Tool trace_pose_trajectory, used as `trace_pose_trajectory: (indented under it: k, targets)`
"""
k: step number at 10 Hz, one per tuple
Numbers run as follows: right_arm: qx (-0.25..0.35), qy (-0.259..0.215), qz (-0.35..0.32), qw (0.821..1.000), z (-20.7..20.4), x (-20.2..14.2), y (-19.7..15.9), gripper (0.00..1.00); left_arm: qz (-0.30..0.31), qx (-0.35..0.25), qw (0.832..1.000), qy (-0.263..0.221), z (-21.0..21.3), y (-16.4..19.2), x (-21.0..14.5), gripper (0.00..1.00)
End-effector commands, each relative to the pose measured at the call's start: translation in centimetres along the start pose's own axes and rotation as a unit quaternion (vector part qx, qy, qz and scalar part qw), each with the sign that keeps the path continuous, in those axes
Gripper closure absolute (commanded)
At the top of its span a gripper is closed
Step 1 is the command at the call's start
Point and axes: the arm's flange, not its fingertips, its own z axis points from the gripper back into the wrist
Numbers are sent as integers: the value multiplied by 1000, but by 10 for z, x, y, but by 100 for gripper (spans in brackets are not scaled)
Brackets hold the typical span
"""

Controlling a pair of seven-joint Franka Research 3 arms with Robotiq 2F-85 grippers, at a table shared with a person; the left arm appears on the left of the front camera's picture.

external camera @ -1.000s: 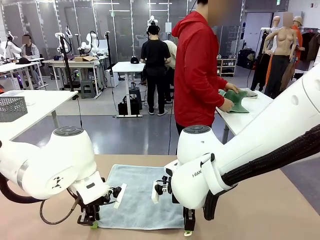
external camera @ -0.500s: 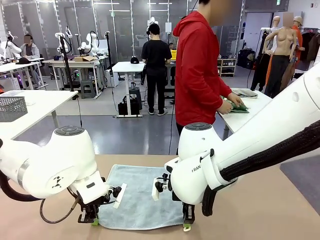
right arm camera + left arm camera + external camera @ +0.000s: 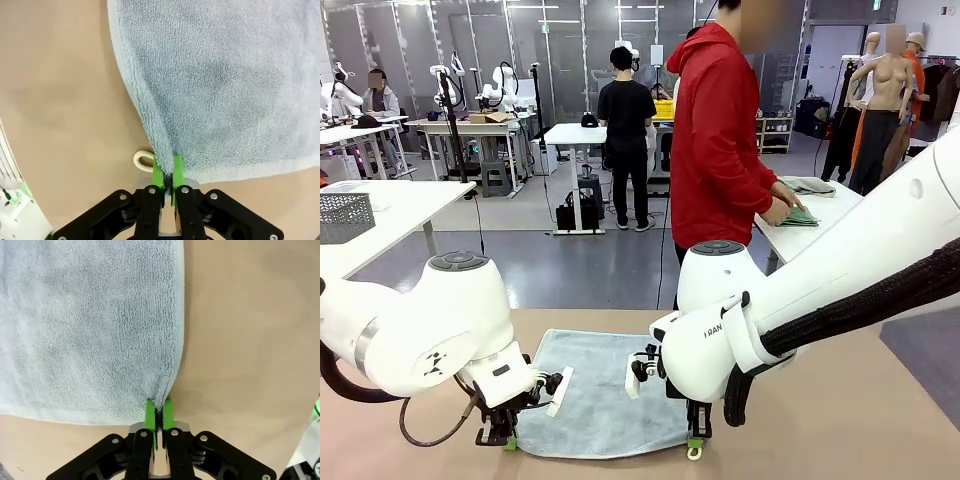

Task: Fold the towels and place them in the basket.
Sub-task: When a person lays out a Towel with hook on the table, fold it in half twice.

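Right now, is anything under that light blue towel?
The light blue towel lies spread on the tan tabletop, which shows all around it. No bump hints at anything beneath, though the cloth hides that patch. Both arms' jaws pinch its near corners.

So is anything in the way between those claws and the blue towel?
Nothing visible. The left claw and right claw are each shut on a near corner of the towel, which lies flat on the table.

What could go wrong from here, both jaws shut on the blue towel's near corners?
1. The left jaws and right jaws each pinch only a corner tip of the light blue towel; it may slip out on lifting.
2. The hanging loop beside the right jaws could snag.
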Motion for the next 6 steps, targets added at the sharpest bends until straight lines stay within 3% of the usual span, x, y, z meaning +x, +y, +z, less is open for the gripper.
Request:
trace_pose_trajectory:
  k: [1,3,6]
  targets:
    - [14,-7,8,1000,6,-6,-4,100,-5,-8,1000,5,7,0,-3,100]
    - [4,13,-19,1000,5,-3,-3,100,-1,-3,1000,-3,10,-2,-3,100]
    - [2,0,1,1000,1,-1,-2,100,0,0,1000,0,0,0,0,96]
